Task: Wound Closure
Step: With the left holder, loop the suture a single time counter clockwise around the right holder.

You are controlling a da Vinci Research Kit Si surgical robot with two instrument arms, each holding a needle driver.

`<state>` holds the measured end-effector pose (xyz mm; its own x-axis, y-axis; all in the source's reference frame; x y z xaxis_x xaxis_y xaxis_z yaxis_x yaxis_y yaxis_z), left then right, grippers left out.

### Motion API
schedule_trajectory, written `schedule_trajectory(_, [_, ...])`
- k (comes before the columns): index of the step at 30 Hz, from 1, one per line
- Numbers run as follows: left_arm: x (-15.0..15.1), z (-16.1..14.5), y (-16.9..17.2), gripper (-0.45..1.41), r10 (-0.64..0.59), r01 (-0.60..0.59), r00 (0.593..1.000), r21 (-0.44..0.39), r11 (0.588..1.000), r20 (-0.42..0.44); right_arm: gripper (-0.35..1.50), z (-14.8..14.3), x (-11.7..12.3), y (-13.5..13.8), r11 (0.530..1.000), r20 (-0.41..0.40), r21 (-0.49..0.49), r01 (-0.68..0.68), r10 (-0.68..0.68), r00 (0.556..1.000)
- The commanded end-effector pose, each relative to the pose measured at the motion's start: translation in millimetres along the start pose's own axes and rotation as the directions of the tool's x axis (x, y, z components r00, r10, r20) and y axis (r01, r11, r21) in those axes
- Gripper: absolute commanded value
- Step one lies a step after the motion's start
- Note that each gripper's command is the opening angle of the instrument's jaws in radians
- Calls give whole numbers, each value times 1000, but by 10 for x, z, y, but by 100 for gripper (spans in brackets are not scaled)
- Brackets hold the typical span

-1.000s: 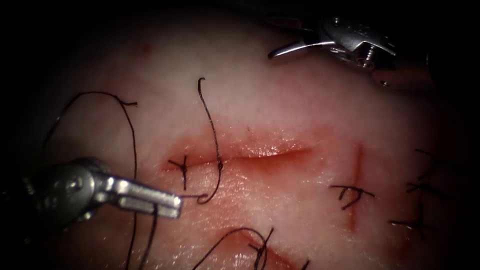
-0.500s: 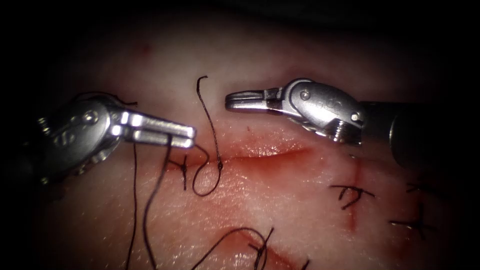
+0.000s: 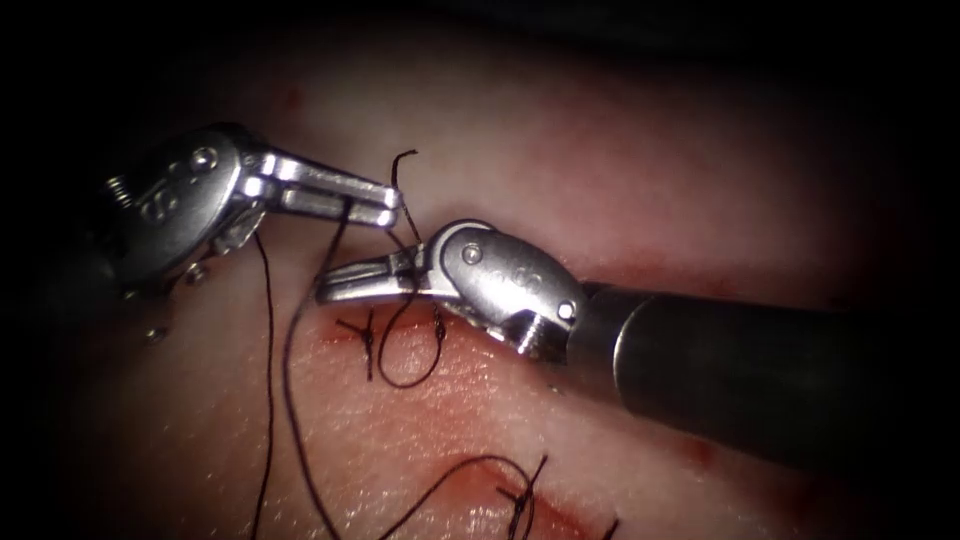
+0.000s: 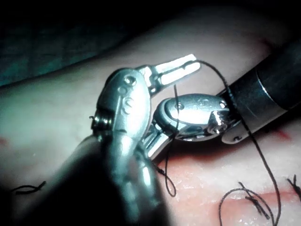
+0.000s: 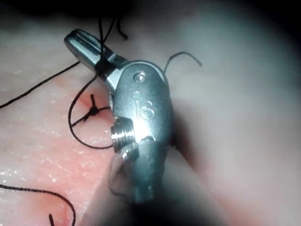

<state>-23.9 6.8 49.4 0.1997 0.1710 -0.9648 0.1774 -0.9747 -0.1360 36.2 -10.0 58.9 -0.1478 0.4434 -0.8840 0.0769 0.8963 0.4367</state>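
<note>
Nearest, glistening pink tissue (image 3: 480, 410) carries a knotted dark stitch (image 3: 367, 335) on its red cut (image 3: 350, 330). Above it the right hand (image 3: 335, 287), smooth steel, lies closed with thin black thread (image 3: 285, 380) crossing it. Beyond, the left hand (image 3: 385, 205) clamps that thread.

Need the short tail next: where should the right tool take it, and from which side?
Probably just under the hooked tip of the short tail, where it stands free of the tissue above the cut. Come from the right: the left tool, shut on the long thread, crowds its left. The right tool holds nothing; thread lies across it.
</note>
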Motion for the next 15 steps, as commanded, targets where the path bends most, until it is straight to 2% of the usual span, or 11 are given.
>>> schedule_trajectory(1, [-9, 0, -10, -45, 3, -3, 1000, -3, 1000, -6, -35, 11, -3, 0, 1000, -19, 16, -10, 10, 1000])
schedule_trajectory(9, [-47, -29, -29, -45, 9, -9, 1000, -14, 1000, -3, -35, 5, 5, -10, 990, -159, 111, -85, 103, 982])
schedule_trajectory(10, [-58, -38, -32, -45, 13, -13, 1000, -17, 1000, 6, -35, 4, 6, -10, 988, -197, 103, -117, 136, 971])
schedule_trajectory(11, [-58, -38, -32, -45, 13, -13, 1000, -17, 1000, 6, -35, 4, 6, -10, 988, -197, 103, -117, 136, 971])
schedule_trajectory(13, [-73, -48, -34, -45, 22, -22, 1000, -11, 1000, 13, -35, 0, 8, -11, 981, -265, 1, -193, 187, 946])
schedule_trajectory(15, [-77, -51, -34, -45, 19, -19, 1000, -6, 1000, 12, -35, -1, 9, -11, 976, -284, -24, -216, 201, 938])
